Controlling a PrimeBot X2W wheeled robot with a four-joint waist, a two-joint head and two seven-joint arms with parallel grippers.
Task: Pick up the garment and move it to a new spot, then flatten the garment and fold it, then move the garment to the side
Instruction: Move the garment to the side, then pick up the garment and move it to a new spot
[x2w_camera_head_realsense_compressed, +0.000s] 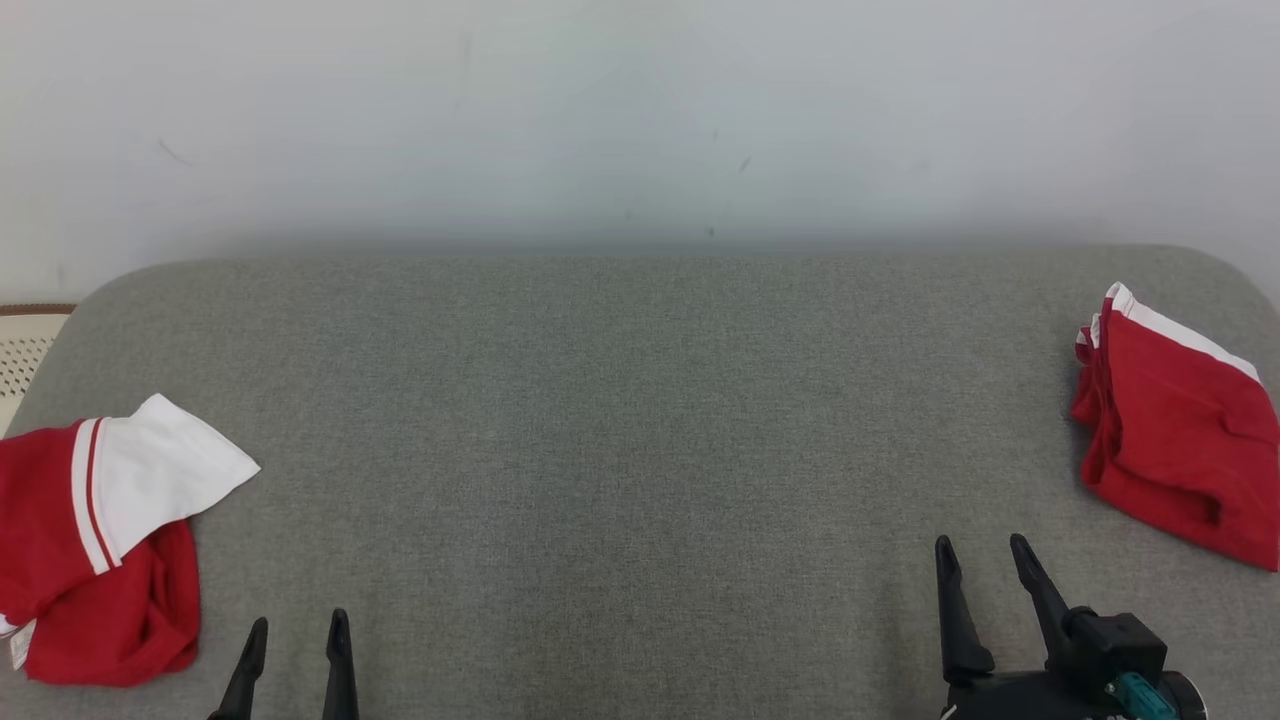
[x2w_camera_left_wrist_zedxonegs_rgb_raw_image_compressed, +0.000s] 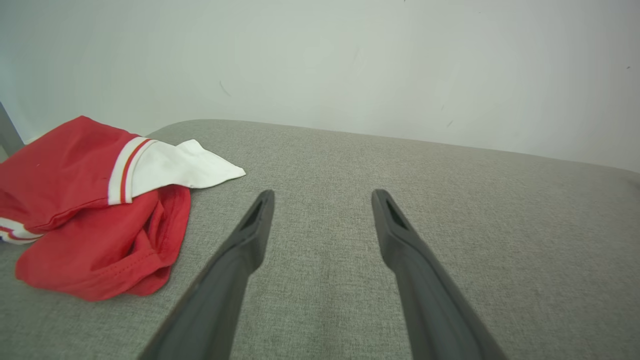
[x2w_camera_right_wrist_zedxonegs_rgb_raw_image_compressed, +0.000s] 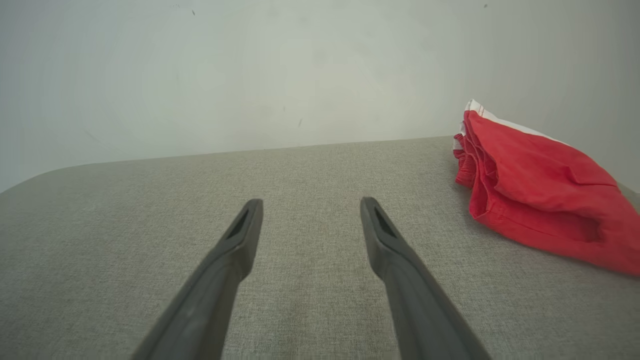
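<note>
"Two garments lie on the tabletop (x2w_camera_head_realsense_compressed: 640, 420), which is covered in grey woven cloth with a fine, even grain and has rounded far corners," says the first observer. "What does each look like?"

"Both are soft, thin cloth," says the second. "The red-and-white garment (x2w_camera_head_realsense_compressed: 60, 530) (x2w_camera_left_wrist_zedxonegs_rgb_raw_image_compressed: 95, 215) sits crumpled at the tabletop's left edge, toward the near corner. It has red folds with a stitched hem underneath. On top is a white panel that runs to a point, set off by two white bands with a thin red stripe between them. The red garment (x2w_camera_head_realsense_compressed: 1180, 430) (x2w_camera_right_wrist_zedxonegs_rgb_raw_image_compressed: 540, 195) lies bunched at the right edge, about midway back. Its layers stack in soft ridges, with a white band along the far side."

"And the grippers?"

"The left gripper (x2w_camera_head_realsense_compressed: 298, 622) (x2w_camera_left_wrist_zedxonegs_rgb_raw_image_compressed: 322, 197) hangs over the near edge, close to the red-and-white garment but apart from it. Its two long, matte dark fingers are spread wide and hold nothing. The right gripper (x2w_camera_head_realsense_compressed: 981, 545) (x2w_camera_right_wrist_zedxonegs_rgb_raw_image_compressed: 311, 202) is over the near right part of the tabletop, short of the red garment, and is equally wide and empty. Each finger tapers to a tip with a narrow slot on its inner face."

"Beyond the tabletop?"

"A smooth pale wall (x2w_camera_head_realsense_compressed: 640, 120) with a few faint scuffs. Past the far left corner is a cream perforated panel (x2w_camera_head_realsense_compressed: 22, 355) with a brown rim."
</note>
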